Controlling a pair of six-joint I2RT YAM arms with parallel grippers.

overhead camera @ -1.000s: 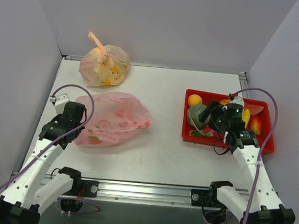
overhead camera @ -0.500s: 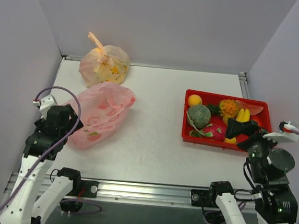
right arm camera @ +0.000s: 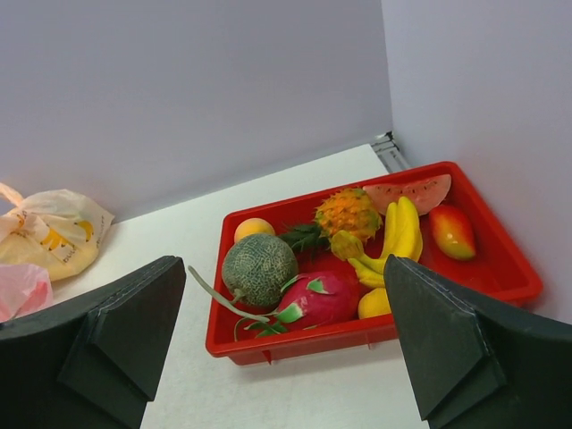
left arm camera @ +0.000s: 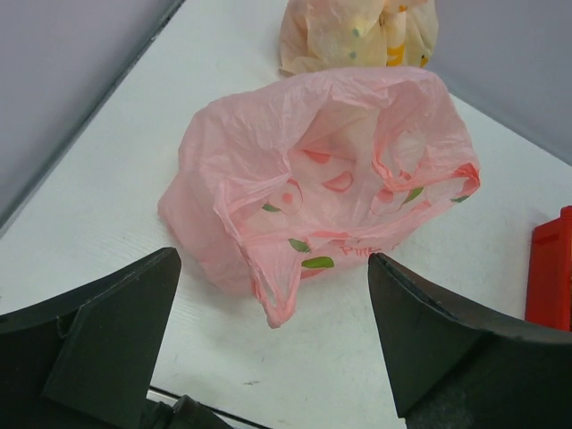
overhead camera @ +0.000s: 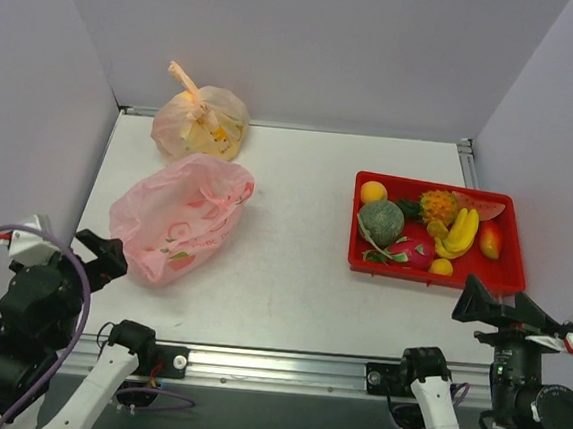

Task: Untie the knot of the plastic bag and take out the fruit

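The pink plastic bag [overhead camera: 181,215] lies slack on the table's left half, its mouth loose and open [left arm camera: 357,170]; no knot shows on it. In the red tray sit the fruit: green melon [overhead camera: 380,221], pineapple [overhead camera: 436,205], banana bunch [overhead camera: 461,232] and dragon fruit [overhead camera: 409,253]. My left gripper [overhead camera: 94,258] is open at the near left edge, short of the bag and holding nothing [left arm camera: 273,259]. Near the front right edge, my right gripper [overhead camera: 499,305] is open too, apart from the tray, facing the melon [right arm camera: 259,266] and dragon fruit [right arm camera: 326,298].
A paler orange bag [overhead camera: 199,122], tied with a tail at its top, sits at the back left. The red tray [overhead camera: 507,279] also holds a watermelon slice [overhead camera: 480,205], round oranges and a red-yellow fruit. Grey walls close in three sides.
Both arms have drawn back to the near edge. The left gripper opened and let go of the pink bag, which settled leftward. The right gripper left the tray.
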